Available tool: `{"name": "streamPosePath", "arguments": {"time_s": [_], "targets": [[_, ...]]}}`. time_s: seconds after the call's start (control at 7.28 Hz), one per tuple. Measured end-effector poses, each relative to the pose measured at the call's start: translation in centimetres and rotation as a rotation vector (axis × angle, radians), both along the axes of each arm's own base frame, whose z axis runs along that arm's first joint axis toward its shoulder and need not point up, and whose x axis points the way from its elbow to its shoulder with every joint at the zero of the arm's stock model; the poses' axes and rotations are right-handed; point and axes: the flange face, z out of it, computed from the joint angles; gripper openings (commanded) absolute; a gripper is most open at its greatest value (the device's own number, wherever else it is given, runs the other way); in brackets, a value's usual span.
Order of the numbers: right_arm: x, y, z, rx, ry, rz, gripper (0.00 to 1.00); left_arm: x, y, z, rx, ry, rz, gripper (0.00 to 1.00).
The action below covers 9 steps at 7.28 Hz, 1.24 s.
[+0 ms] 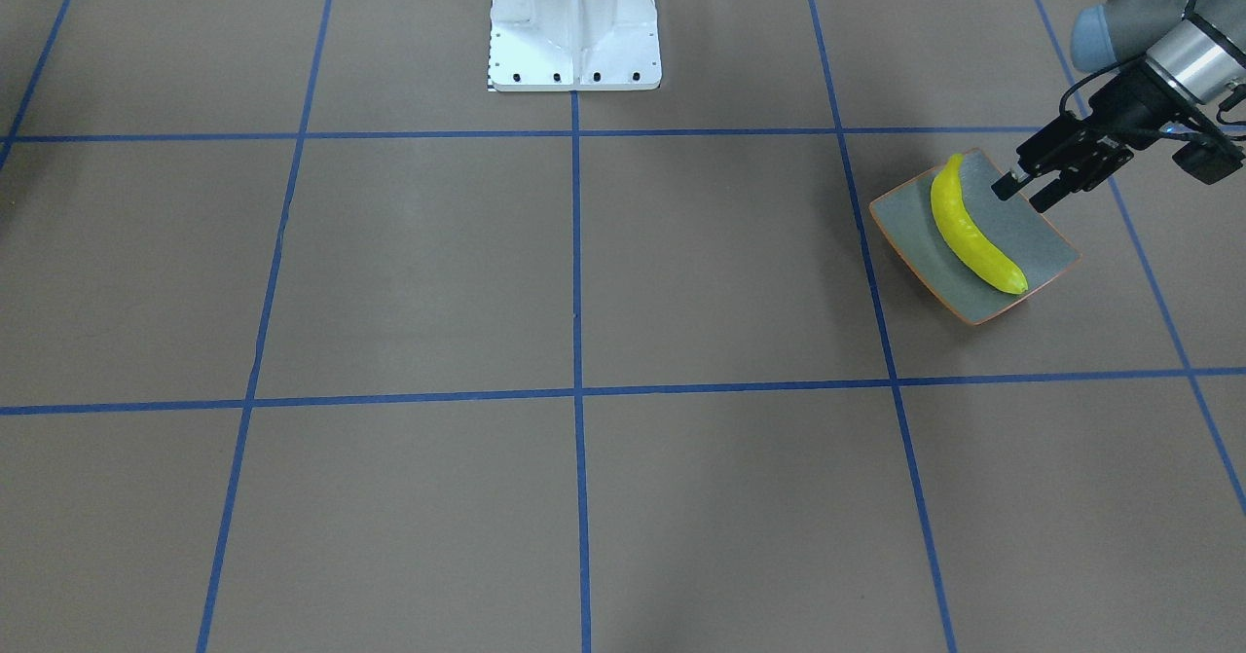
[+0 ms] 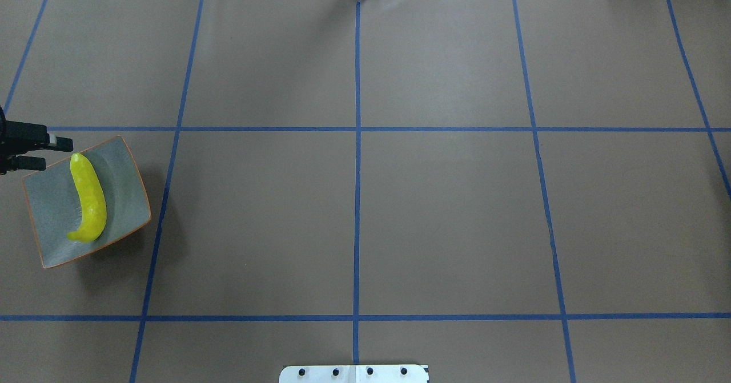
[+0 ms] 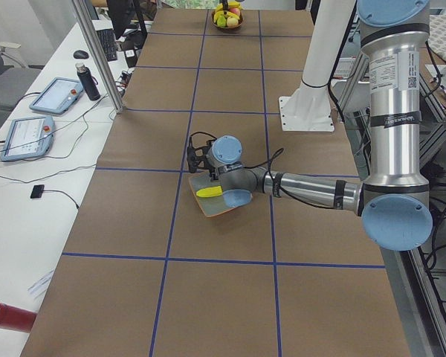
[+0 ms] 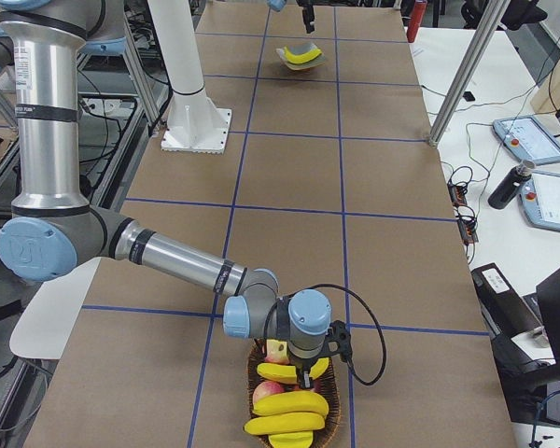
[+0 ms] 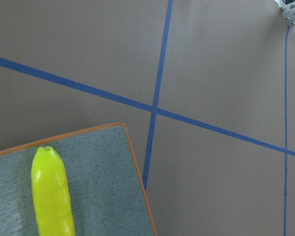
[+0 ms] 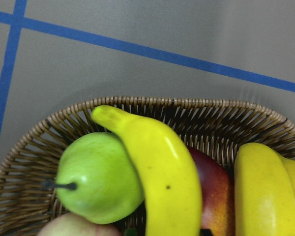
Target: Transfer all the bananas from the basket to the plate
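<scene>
One yellow banana [image 1: 973, 239] lies across the blue-grey plate [image 1: 1044, 244] with the orange rim, at the table's left end; both also show in the overhead view, banana [image 2: 88, 200] on plate [image 2: 123, 183]. My left gripper [image 1: 1022, 189] is open and empty, just above the plate's far corner, beside the banana's tip. The wicker basket [image 4: 252, 373] stands at the table's right end and holds several bananas [image 4: 289, 403]. My right gripper [image 4: 305, 375] hangs low over the basket; it is part open. The right wrist view shows a banana [image 6: 162, 172] close below.
The basket [image 6: 187, 110] also holds a green pear [image 6: 96, 177] and a red apple [image 6: 214, 196]. The white robot base [image 1: 574, 20] stands at the table's middle edge. Metal posts [image 4: 457, 84] and operators' tablets [image 3: 56, 95] stand along the far side.
</scene>
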Motion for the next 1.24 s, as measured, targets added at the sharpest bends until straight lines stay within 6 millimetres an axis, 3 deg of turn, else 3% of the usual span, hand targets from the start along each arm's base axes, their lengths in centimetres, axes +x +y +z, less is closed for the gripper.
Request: {"name": "streamPosePath", "arguments": {"time_s": [0.55, 0.82, 0.96, 1.1, 1.24], "targets": [[-1.1, -0.1, 0.3, -0.004, 0.014, -0.026, 0.61, 0.0, -0.1, 0.0, 0.001, -0.003, -0.008, 1.00], [-1.3, -0.1, 0.5, -0.006, 0.035, -0.034, 0.36, -0.1, -0.3, 0.0, 0.005, -0.007, -0.025, 1.00], [-1.4, -0.1, 0.6, -0.006, 0.042, -0.037, 0.09, -0.1, -0.3, 0.0, 0.006, -0.008, -0.026, 1.00], [-1.5, -0.1, 0.6, -0.004, 0.046, -0.039, 0.00, -0.1, -0.3, 0.0, 0.006, -0.008, -0.027, 1.00], [-1.5, -0.2, 0.3, 0.003, 0.047, -0.044, 0.00, -0.1, -0.3, 0.0, 0.007, -0.008, -0.027, 1.00]]}}
